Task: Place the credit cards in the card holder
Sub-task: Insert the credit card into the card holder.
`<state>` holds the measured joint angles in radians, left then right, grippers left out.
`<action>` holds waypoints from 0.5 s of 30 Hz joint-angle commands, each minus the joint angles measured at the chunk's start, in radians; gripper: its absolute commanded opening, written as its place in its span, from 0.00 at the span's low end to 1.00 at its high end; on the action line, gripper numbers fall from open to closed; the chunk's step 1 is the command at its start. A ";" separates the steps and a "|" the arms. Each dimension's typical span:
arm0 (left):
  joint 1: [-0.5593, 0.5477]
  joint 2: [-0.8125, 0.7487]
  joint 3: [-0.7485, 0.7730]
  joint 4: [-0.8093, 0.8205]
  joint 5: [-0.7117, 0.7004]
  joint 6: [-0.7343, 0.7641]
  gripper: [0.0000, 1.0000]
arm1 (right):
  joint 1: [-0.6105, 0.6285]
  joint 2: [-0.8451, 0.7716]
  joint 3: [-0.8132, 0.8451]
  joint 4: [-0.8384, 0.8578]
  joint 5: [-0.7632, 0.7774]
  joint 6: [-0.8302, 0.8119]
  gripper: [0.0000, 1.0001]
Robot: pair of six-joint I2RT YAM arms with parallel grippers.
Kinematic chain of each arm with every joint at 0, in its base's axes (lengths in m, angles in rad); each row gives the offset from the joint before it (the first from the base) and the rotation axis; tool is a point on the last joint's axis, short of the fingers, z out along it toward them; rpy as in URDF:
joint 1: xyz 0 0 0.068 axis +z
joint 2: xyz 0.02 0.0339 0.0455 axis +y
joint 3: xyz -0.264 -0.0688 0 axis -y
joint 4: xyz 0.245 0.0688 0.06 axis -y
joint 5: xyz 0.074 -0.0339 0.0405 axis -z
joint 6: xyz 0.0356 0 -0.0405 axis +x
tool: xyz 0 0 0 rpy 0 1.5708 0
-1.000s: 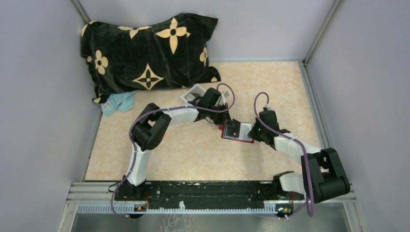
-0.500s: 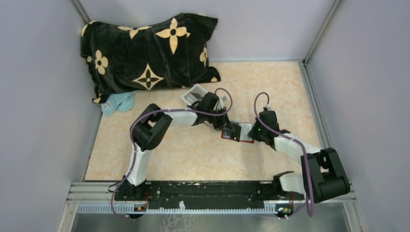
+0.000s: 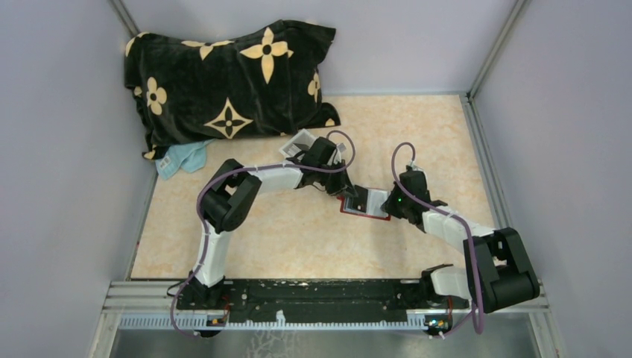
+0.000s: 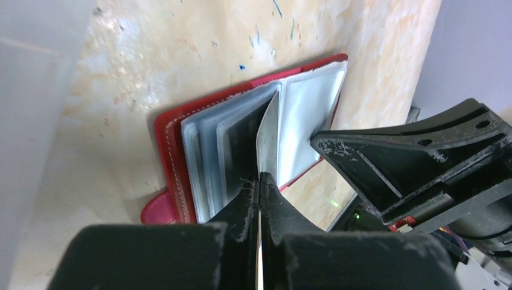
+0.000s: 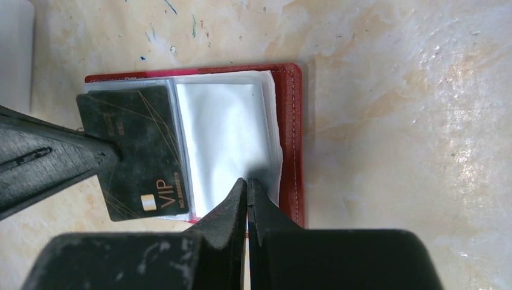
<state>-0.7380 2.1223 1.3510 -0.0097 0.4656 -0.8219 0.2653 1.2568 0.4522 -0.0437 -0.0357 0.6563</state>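
**Black card at the open holder, both my pincers shut**

My left pincer (image 4: 259, 183) is clamped on a black card (image 5: 136, 151). It grips the card by one long edge, and the gold letters "VIP" sit at the card's near corner in my right wrist view. The card lies over the left half of the card holder (image 5: 293, 121). From my left wrist it shows nearly edge-on, tilted up, with its far end down among the clear sleeves (image 5: 223, 133). I cannot tell whether that end is inside a slot or only resting against one.

The holder lies open and flat on the tabletop (image 5: 392, 121), a little right of the middle, with its red stitched border showing round the sleeves. It sits between my two pincers, the left one coming in from its left and the right one from its right.

My right pincer (image 5: 247, 183) is fully closed, with its tips at the near edge of the right-hand sleeve. I cannot tell whether any plastic is caught between them or whether they only press on it.

Far left on the tabletop is a black pillow (image 3: 223, 74) with tan flower shapes, and a blue cloth (image 3: 182, 158) pokes out at its near edge. A small white tray (image 3: 296, 142) stands just beyond my left wrist.
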 commanded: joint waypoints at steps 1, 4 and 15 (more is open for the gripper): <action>0.018 -0.012 0.054 -0.123 -0.119 0.063 0.00 | -0.008 0.020 -0.019 -0.022 0.016 -0.003 0.00; 0.017 0.001 0.091 -0.151 -0.125 0.078 0.00 | -0.008 0.018 -0.018 -0.027 0.018 -0.004 0.00; -0.009 0.060 0.190 -0.238 -0.083 0.165 0.00 | -0.008 0.035 -0.010 -0.021 0.014 -0.003 0.00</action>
<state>-0.7349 2.1403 1.5032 -0.1749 0.3840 -0.7250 0.2653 1.2591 0.4522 -0.0418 -0.0360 0.6571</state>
